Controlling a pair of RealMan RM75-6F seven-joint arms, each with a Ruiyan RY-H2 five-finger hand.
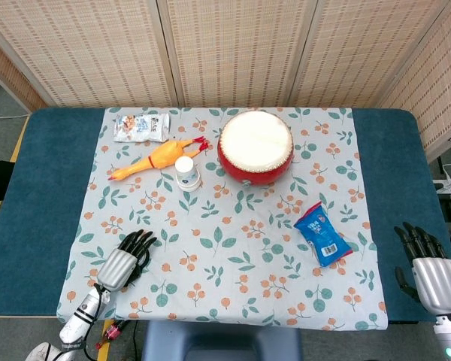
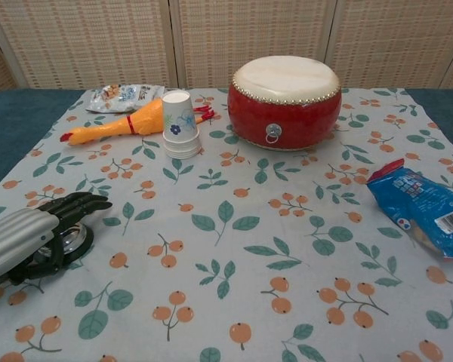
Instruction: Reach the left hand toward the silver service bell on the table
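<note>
The left robot hand lies low over the near-left part of the worktop, palm down, its dark fingers stretched forward and a little apart, gripping nothing. The silver service bell sits directly under it: in the chest view only a sliver of the shiny dome and black base shows beneath the fingers and thumb, and whether the hand actually touches the bell cannot be told. In the head view the left robot hand covers the bell almost entirely, near the front-left corner of the floral cloth.

The right robot hand rests at the far right edge on the blue worktop, off the cloth, fingers apart and holding nothing.

Farther out on the cloth, a paper cup stands upside down just in front of a rubber chicken, with a snack packet behind it near the back-left corner. A red drum with a pale skin sits at the back centre, and a blue snack bag lies on the right side, well apart from the bell
</note>
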